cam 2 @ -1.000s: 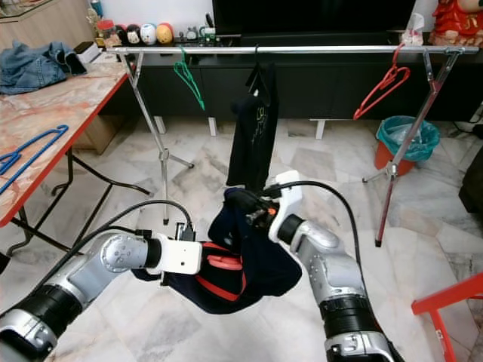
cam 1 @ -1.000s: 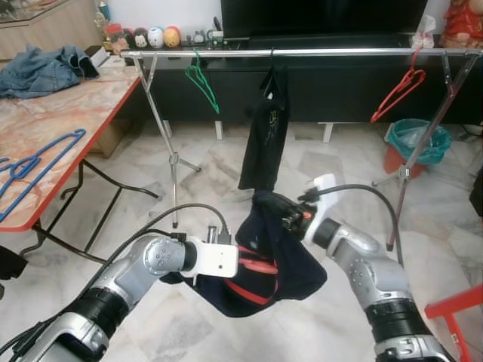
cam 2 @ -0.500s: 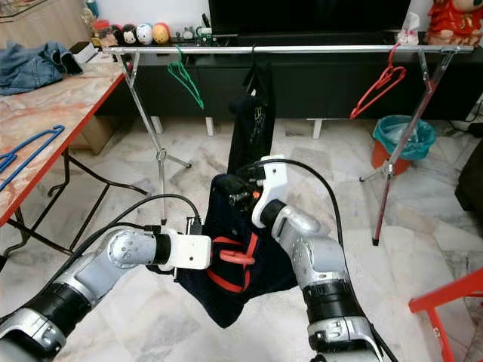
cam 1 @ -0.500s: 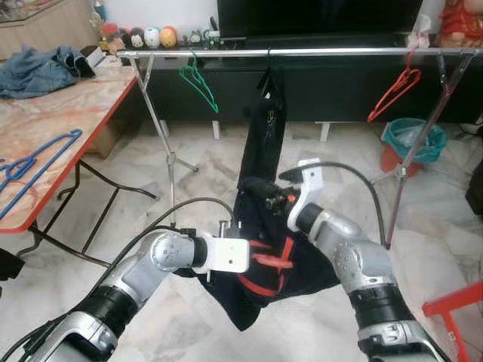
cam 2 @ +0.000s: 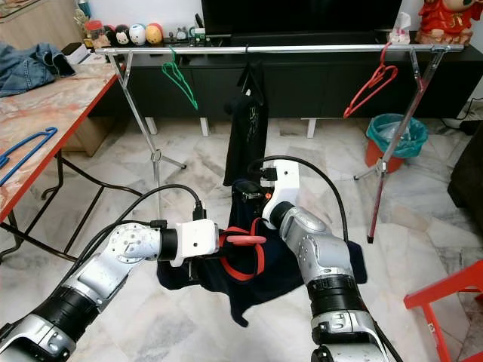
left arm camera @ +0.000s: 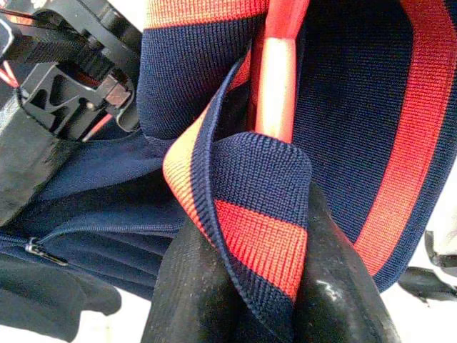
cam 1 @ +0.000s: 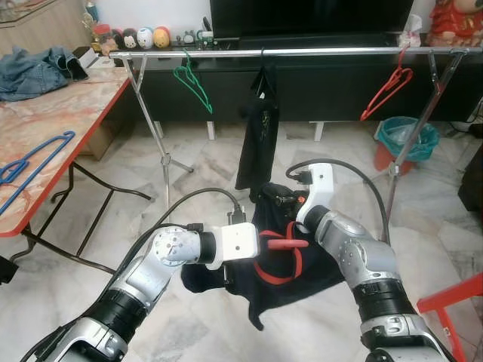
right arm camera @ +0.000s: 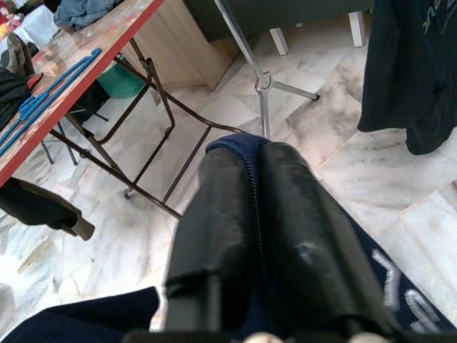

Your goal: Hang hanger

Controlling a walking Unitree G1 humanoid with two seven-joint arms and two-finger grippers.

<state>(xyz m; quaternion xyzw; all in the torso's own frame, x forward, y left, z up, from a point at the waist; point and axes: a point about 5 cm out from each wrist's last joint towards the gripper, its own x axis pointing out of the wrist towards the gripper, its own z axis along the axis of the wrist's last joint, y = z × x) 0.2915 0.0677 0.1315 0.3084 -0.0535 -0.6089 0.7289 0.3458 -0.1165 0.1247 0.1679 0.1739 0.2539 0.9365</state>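
Even, bright indoor light fills both head views, sharp throughout with slight bending at the edges and soft sheen on the marble floor [cam 1: 211, 162], while the wrist views blur their near black fingers [left arm camera: 214, 286] and blow out to white at the corners.

Both head views look forward and down from above the two silver arms, across the pale marble floor [cam 1: 90, 226] to the far chrome clothes rail [cam 1: 302, 52]; they share nearly the whole scene. The left wrist camera sits very close to the navy, red-striped knitted garment [left arm camera: 343, 107]. The right wrist camera looks along its fingers toward the red-edged marble-topped table [right arm camera: 86, 71] at the left.
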